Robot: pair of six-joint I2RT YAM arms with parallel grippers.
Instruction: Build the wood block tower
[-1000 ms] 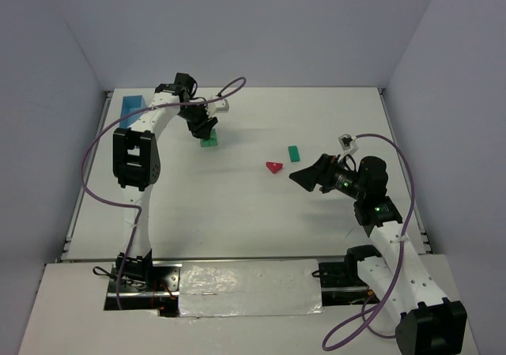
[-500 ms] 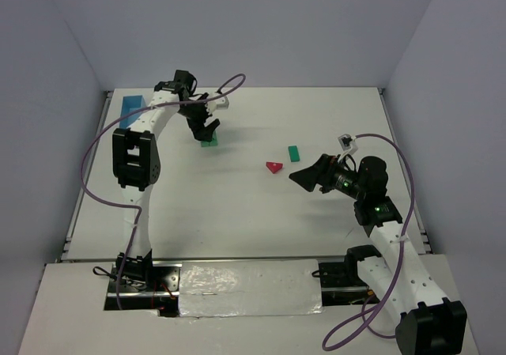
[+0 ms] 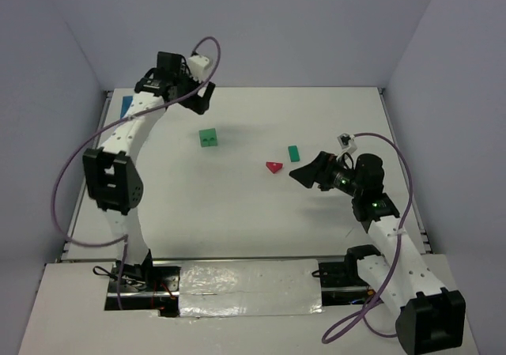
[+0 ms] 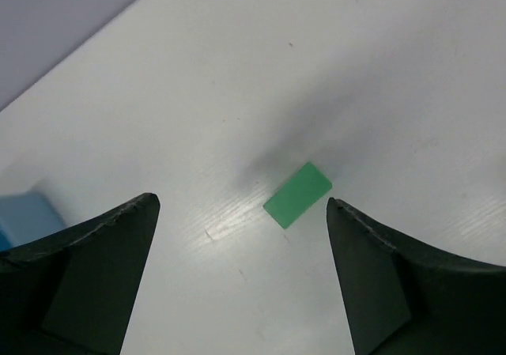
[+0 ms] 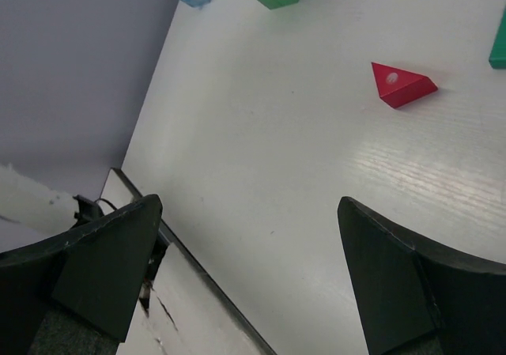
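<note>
Sitting alone on the white counter (image 3: 237,213), left of centre in the top view, the green cube (image 3: 208,137) shows two dark marks; the red roof piece (image 3: 274,167) lies well apart to its right, near mid-frame, with a flat green block (image 3: 294,153) just beside it, up and right; nothing is stacked; the left hand (image 3: 199,97) hangs in the upper left, spread wide and empty; the right hand (image 3: 304,175), equally wide and empty, sits right of the red piece; a light blue box (image 3: 126,103) rests at the far left.
</note>
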